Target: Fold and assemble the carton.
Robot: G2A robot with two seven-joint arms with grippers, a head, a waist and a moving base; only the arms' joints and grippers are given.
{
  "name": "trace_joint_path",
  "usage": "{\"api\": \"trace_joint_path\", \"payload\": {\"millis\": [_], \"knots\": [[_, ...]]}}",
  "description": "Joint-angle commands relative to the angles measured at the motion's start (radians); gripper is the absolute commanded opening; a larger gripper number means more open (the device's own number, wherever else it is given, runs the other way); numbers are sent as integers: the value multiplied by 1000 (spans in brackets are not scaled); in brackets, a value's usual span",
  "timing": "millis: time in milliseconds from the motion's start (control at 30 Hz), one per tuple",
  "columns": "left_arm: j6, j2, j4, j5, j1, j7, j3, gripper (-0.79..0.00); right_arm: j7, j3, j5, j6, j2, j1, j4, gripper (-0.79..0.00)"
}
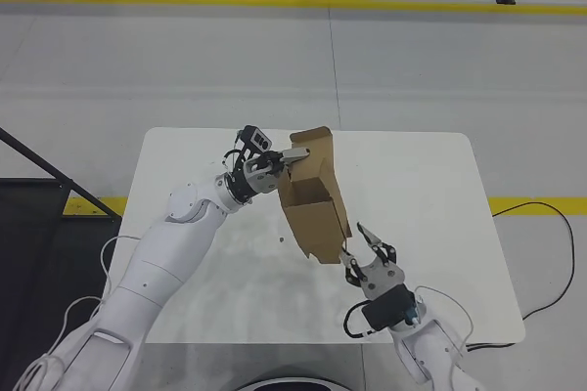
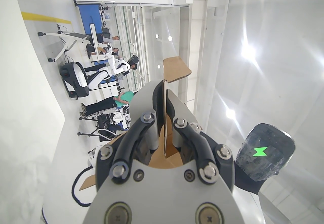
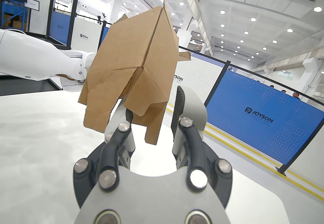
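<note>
The left tool (image 1: 295, 154) is pressed together on a thin wall of the brown cardboard carton (image 1: 313, 205), pinching it near the open upper end. In the left wrist view, the panel's edge runs straight down between the dark pads (image 2: 157, 100) of that tool (image 2: 164, 99), and a loose flap (image 2: 176, 68) stands out just beyond the fingertips. From this grip the carton hangs tilted, clear of the white desk (image 1: 430, 176), its partly folded lower end reaching away from the left tool and towards the right tool (image 1: 365, 246). The right tool sits just beside that lower end with its fingers spread wide. In the right wrist view, one ridged finger (image 3: 179, 106) stands free of the cardboard, the other is partly hidden behind a hanging flap (image 3: 152, 123), and that flap dangles into the gap of the spread tool (image 3: 154, 113); whether it touches either finger cannot be told. Above the right tool rise the carton's creased bottom panels (image 3: 131, 65), still loose and only half closed, with the white left arm (image 3: 33, 57) behind them.
</note>
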Motion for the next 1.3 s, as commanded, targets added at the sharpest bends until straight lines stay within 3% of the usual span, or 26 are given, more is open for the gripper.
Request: {"api": "trace_joint_path", "payload": {"millis": [0, 200, 367, 400, 467, 533, 900, 1267], "knots": [[1, -1, 1, 5, 1, 0, -3, -785, -4, 1, -1, 2, -1, -1, 1, -542], [2, -6, 3, 11, 3, -2, -12, -785, -8, 4, -1, 1, -2, -3, 2, -785], [10, -10, 7, 19, 3, -2, -16, -779, -5, 7, 1, -5, -3, -2, 3, -785], [12, -11, 7, 22, 3, -1, -17, -600, -4, 9, 0, -4, -3, -1, 4, -785], [17, -12, 7, 25, 3, -2, -19, -354, -4, 11, 0, -6, -4, -1, 4, -785], [23, -13, 7, 28, 3, -3, -21, 0, -4, 14, 1, -4, -4, -1, 4, -785], [38, -11, 3, 70, 3, 26, -58, 0, -3, 40, -10, 17, -5, -12, -10, -785], [35, 30, -85, 119, 65, 70, -218, 0, 26, 69, -22, -1, -3, -16, -21, -785]]}}
